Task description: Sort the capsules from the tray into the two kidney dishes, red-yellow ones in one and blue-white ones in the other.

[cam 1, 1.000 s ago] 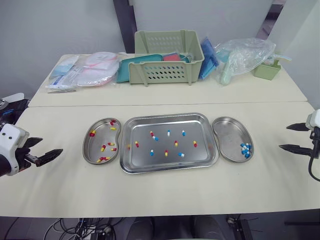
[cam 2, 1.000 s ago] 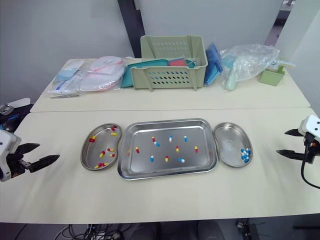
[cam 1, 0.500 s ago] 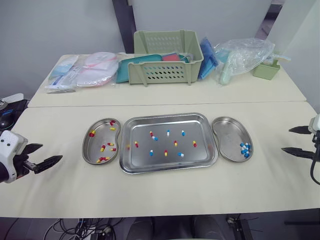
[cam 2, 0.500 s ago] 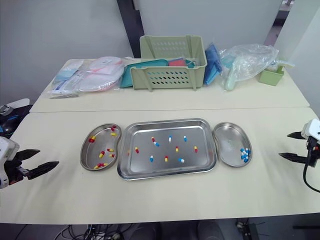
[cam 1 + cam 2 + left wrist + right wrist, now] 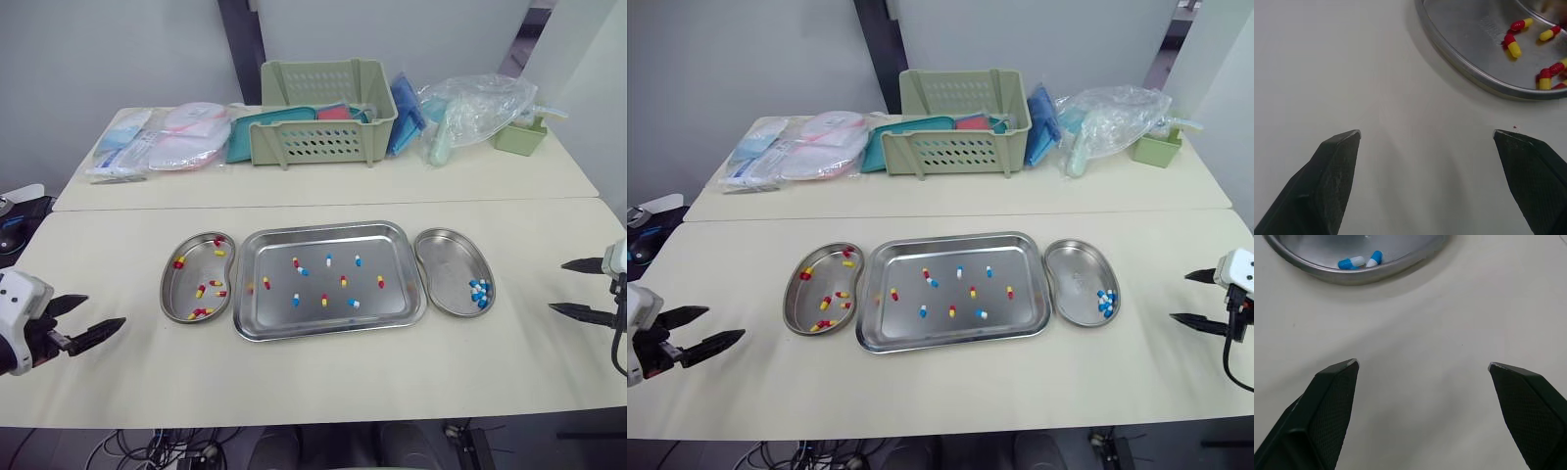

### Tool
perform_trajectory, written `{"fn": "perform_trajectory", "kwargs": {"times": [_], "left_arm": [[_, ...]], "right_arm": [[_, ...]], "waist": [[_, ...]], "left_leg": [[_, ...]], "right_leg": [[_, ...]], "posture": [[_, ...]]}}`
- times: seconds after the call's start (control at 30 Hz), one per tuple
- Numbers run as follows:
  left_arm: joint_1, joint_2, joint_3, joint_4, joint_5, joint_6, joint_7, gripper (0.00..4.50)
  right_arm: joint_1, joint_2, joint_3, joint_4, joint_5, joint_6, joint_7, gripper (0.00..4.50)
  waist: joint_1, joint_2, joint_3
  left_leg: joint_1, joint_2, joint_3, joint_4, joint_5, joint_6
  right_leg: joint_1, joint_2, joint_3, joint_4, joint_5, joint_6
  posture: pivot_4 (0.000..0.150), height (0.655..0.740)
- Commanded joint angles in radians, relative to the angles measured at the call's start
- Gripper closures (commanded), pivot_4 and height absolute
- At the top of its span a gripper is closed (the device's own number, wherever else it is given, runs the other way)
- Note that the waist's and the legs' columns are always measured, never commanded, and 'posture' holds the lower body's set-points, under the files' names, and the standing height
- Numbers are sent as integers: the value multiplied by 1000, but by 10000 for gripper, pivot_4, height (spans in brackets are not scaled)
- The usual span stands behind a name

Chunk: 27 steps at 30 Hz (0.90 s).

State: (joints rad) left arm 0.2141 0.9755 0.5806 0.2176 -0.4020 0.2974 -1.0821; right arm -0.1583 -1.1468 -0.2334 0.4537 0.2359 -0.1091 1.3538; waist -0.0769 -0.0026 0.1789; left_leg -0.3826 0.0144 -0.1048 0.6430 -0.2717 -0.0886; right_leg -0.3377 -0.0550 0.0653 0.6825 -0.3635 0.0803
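Note:
A steel tray (image 5: pixel 392 311) lies mid-table with several red-yellow and blue-white capsules (image 5: pixel 323 299) scattered in it. The left kidney dish (image 5: pixel 174 294) holds several red-yellow capsules (image 5: pixel 201 290). The right kidney dish (image 5: pixel 446 250) holds several blue-white capsules (image 5: pixel 479 291). My left gripper (image 5: pixel 93 318) hovers open over bare table at the far left, well short of the left dish (image 5: pixel 1469 68). My right gripper (image 5: pixel 576 286) stands open at the far right, apart from the right dish (image 5: pixel 1376 271). Both hold nothing.
On the back table stand a green slotted basket (image 5: pixel 328 137), a teal tray (image 5: pixel 257 132), packaged supplies (image 5: pixel 162 137), a clear plastic bag (image 5: pixel 480 106) and a small green holder (image 5: pixel 522 135). A seam (image 5: pixel 323 205) runs between the two tables.
Both grippers have moved slightly toward the front of the table, away from the dishes, and stay open. The capsules and dishes have not moved.

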Motion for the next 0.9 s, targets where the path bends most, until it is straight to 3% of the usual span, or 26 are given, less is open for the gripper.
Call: {"fn": "perform_trajectory", "kwargs": {"times": [0.03,0.2,0.43,0.63,0.9], "left_arm": [[77,-39,73,-128,-49,44,9,0],[219,-140,136,-284,-87,87,46,0],[344,-271,179,-443,-114,112,126,0],[434,-349,202,-552,-119,99,180,0],[473,-368,243,-586,-135,90,190,0]], "right_arm": [[149,7,-130,-262,80,44,-11,204],[339,127,-238,-672,193,154,-111,204],[376,316,-64,-1014,233,270,-310,204],[298,464,156,-995,156,260,-401,204],[298,482,257,-951,129,212,-363,204]], "waist": [[3,0,0],[8,-2,0],[27,-9,-4],[33,-17,-8],[45,-18,-9]], "left_leg": [[-1,0,0,0,0,0],[1,1,0,1,-1,1],[1,1,-1,2,-1,1],[1,0,-1,1,-1,1],[1,1,-2,1,-1,1]], "right_leg": [[0,0,0,0,0,0],[1,0,0,0,0,0],[3,0,-1,-1,0,0],[3,0,-1,-1,0,0],[4,0,-2,-2,0,0]], "posture": [[1500,7400],[1500,7400],[1500,7400],[1500,7400],[1500,7400]]}}
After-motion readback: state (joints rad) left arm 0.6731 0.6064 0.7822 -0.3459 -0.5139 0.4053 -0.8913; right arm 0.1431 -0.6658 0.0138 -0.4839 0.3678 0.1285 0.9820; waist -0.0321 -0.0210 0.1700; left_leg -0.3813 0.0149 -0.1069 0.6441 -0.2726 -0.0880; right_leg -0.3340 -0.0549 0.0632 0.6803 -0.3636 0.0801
